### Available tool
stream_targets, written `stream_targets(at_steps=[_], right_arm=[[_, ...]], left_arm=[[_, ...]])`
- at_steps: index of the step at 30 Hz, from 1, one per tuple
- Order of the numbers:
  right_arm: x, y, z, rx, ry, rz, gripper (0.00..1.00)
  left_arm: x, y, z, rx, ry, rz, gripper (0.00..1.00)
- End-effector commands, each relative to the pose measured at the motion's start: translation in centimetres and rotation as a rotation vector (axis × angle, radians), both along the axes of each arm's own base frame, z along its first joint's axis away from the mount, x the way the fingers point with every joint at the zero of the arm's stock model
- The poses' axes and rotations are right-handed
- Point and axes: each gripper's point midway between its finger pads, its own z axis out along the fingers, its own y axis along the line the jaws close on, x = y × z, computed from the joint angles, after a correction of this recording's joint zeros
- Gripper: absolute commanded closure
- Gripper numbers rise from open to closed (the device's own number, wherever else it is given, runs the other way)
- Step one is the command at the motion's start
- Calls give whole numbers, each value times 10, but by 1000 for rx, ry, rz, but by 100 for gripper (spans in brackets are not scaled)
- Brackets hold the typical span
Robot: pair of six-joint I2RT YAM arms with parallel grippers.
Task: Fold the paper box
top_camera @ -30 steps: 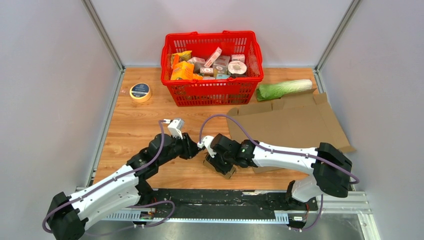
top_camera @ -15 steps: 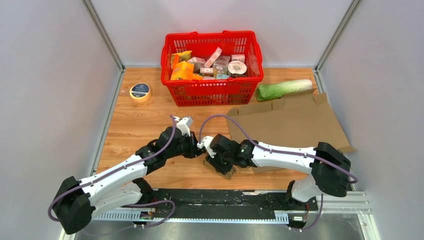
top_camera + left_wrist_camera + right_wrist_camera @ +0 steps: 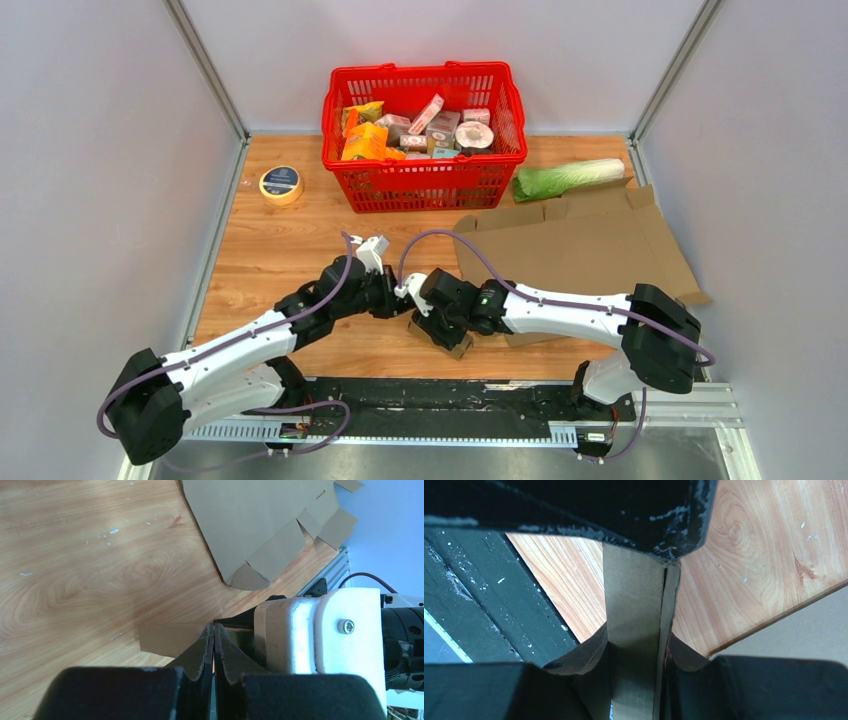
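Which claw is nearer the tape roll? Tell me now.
Left. The left claw lies right of the tape, toward the robot; the right claw, gripping cardboard, sits just past it, farther from the tape.

Both arms low, wrists close together; left gripper (image 3: 214, 630) seemingly pinched closed, right gripper (image 3: 634, 605) clamped.

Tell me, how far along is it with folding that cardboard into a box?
Barely started. Done: nothing obvious; the large flat brown cardboard sheet lies unfolded on the wooden table. In hand: the right hand grips a small creased brown cardboard piece, with the shut left hand right beside it. Left: nearly all the folding.
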Motion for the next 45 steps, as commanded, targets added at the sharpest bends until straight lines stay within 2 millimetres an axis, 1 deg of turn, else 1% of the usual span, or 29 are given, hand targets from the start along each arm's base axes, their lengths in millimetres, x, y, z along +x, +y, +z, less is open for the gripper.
stream_targets(at_steps=[1,2,3,4,5,6,7,9,10,11,12,15,19,21,23,24,26,28,32,33,35,39,40,41,45], right_arm=[[10,20,11,67,-30,10,73],[9,21,11,67,-26,15,73],[8,20,8,62,-22,17,73],[7,20,8,62,-18,21,73],[5,20,7,63,-11,31,72],[5,20,6,58,-7,34,72],[3,19,5,55,-1,42,72],[3,19,5,52,-1,57,72],[2,21,7,59,3,67,71],[3,22,7,65,5,69,71],[4,22,7,69,4,74,71],[6,27,10,82,6,80,71],[5,29,11,96,23,93,71],[5,30,11,104,30,94,71],[5,31,11,106,38,97,71],[5,31,11,108,39,99,71],[3,32,11,110,42,105,71],[3,32,11,111,48,103,71],[3,32,10,112,49,104,71],[3,31,9,111,51,101,72],[2,31,9,110,53,103,72],[3,31,9,108,49,101,72],[4,31,10,110,46,99,72],[4,31,11,108,42,100,72],[9,31,10,100,26,79,73]], left_arm=[[-22,-20,10,-74,18,-114,92],[-23,-19,9,-65,7,-114,91],[-19,-15,8,-48,-19,-92,88],[-17,-9,12,-39,-66,-87,83],[-15,-4,12,-29,-100,-73,80],[-10,9,2,32,-108,-25,76],[-8,15,7,48,-158,-20,74],[-3,25,9,80,-204,10,70],[-1,27,17,69,-253,13,66],[0,30,15,75,-266,18,65],[1,28,20,51,-293,19,64],[3,26,25,34,-345,7,68],[-1,22,20,63,-371,-63,72],[-2,18,22,44,-396,-86,73],[-5,18,17,53,-404,-109,73],[-6,17,19,39,-415,-117,72],[-8,17,15,32,-418,-125,71],[-6,16,16,18,-431,-118,70],[-6,10,16,11,-434,-141,70],[-5,9,13,20,-426,-145,70],[-4,7,15,20,-429,-146,71],[-4,5,13,28,-417,-161,76],[-4,4,15,27,-416,-164,77],[-6,4,12,32,-406,-172,79],[-8,4,16,22,-400,-173,86]])
